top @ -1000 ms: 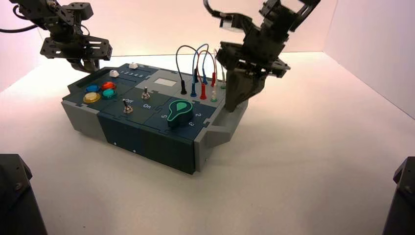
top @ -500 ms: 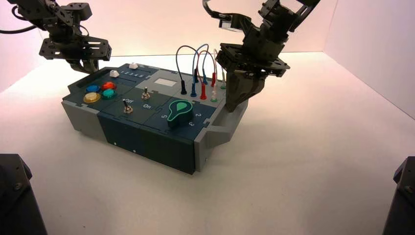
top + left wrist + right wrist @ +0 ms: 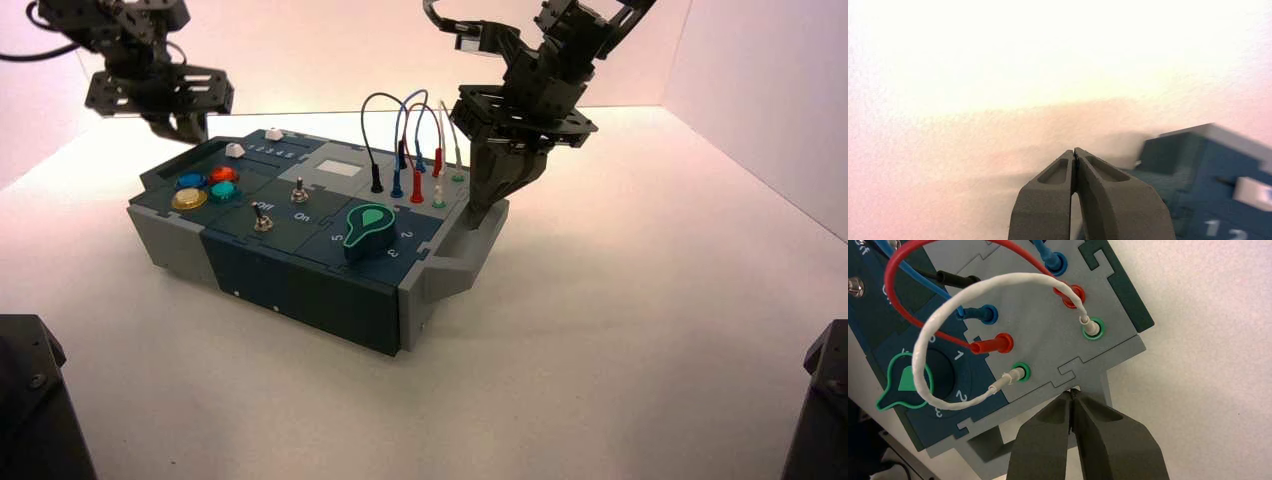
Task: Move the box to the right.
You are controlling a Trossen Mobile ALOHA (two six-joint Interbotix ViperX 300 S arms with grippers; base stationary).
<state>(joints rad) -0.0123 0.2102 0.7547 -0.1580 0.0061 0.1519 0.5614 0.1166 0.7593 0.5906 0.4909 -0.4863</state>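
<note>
1. A white tabletop (image 3: 620, 330) with pale walls carries the box (image 3: 300, 235), left of centre.
2. Left pincer (image 3: 180, 128) — fingers pressed together — is low by the table, just beyond the box's far-left corner.
3. Right pincer (image 3: 478, 215) — fingers closed, empty — tips at the box's right-end grey handle (image 3: 455, 265).

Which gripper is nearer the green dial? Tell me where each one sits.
Right. The right gripper, shut, has its tips at the box's right-end handle, just beyond the green dial. The left gripper, also shut, is low by the table, just beyond the box's far left corner, clear of it.
</note>
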